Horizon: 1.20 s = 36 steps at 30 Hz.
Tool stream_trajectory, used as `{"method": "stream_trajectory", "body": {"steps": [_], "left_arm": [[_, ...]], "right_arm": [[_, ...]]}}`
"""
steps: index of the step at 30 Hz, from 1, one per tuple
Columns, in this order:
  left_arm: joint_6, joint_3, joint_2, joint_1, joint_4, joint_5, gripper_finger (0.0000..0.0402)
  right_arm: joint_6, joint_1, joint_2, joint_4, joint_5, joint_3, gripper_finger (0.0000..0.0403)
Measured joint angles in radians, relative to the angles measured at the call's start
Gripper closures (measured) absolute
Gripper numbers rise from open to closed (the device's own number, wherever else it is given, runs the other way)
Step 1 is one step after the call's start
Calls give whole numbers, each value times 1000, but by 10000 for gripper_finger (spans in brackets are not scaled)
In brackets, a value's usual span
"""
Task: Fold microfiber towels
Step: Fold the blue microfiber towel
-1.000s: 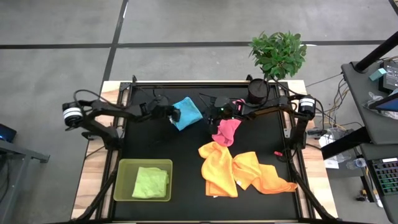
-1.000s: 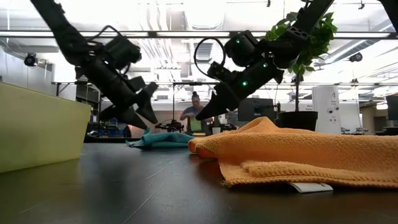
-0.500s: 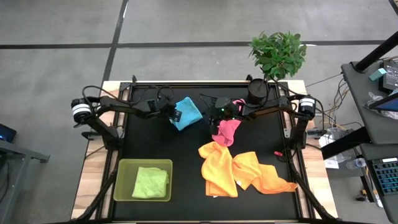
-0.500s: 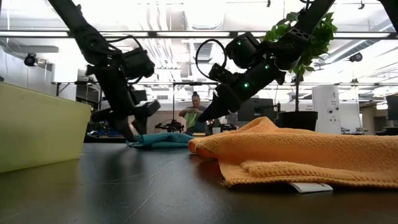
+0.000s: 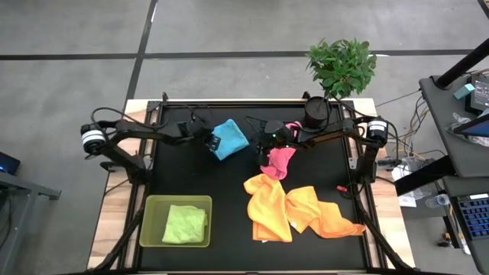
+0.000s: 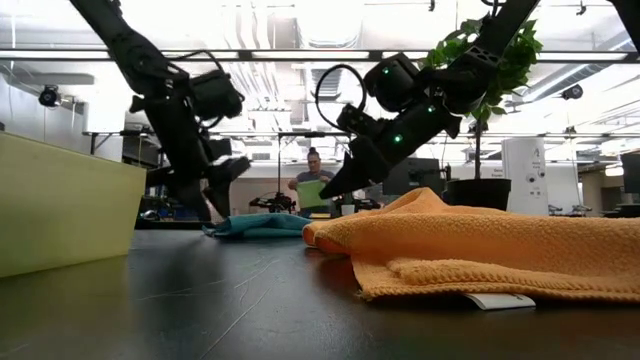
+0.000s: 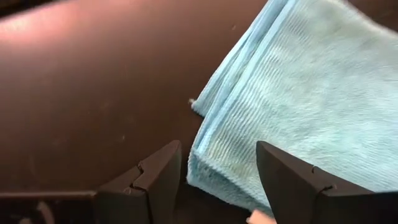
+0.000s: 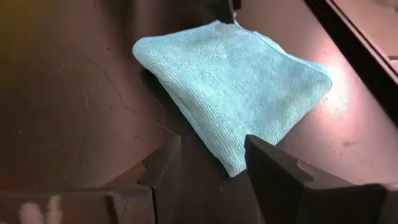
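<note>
A folded light blue towel (image 5: 231,137) lies flat at the far middle of the black table. My left gripper (image 5: 209,139) is open at the towel's left edge and points down; its fingers stand on either side of a towel corner (image 7: 208,155) without touching it. My right gripper (image 5: 258,143) is open and empty, raised above the table (image 6: 325,190) just right of the blue towel (image 8: 236,81). A pink towel (image 5: 279,160) lies crumpled under the right arm. Orange towels (image 5: 298,210) lie in a heap at the near right. A lime green towel (image 5: 186,224) lies in the tray.
A translucent lime-green tray (image 5: 153,208) stands at the near left. A potted plant (image 5: 340,69) stands at the far right corner. The orange heap (image 6: 480,250) fills the near right of the table. A person (image 6: 315,185) stands far off in the room behind.
My left gripper has tipped from a slant to pointing down and has come lower at the blue towel's left edge, staying open. The towels have not moved.
</note>
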<state>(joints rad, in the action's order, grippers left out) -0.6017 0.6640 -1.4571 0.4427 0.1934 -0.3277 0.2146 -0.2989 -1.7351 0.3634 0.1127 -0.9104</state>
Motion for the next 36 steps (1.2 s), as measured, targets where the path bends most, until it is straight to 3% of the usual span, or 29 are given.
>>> {"method": "stream_trajectory", "body": {"steps": [7,13,22,30,36], "left_arm": [[126,-1,142,-36,-3,8,208],[353,-3,231,-140,-45,113,208],[470,3,194,-257,-187,116,208],[479,-9,193,-267,-185,124,208],[477,-16,188,-273,-187,147,208]], "right_arm": [[19,0,0,27,38,-30,234],[65,0,0,13,53,-72,234],[99,17,-114,-6,79,-180,235],[253,7,-135,-305,71,-283,235],[296,-14,-135,-336,71,-277,235]]}}
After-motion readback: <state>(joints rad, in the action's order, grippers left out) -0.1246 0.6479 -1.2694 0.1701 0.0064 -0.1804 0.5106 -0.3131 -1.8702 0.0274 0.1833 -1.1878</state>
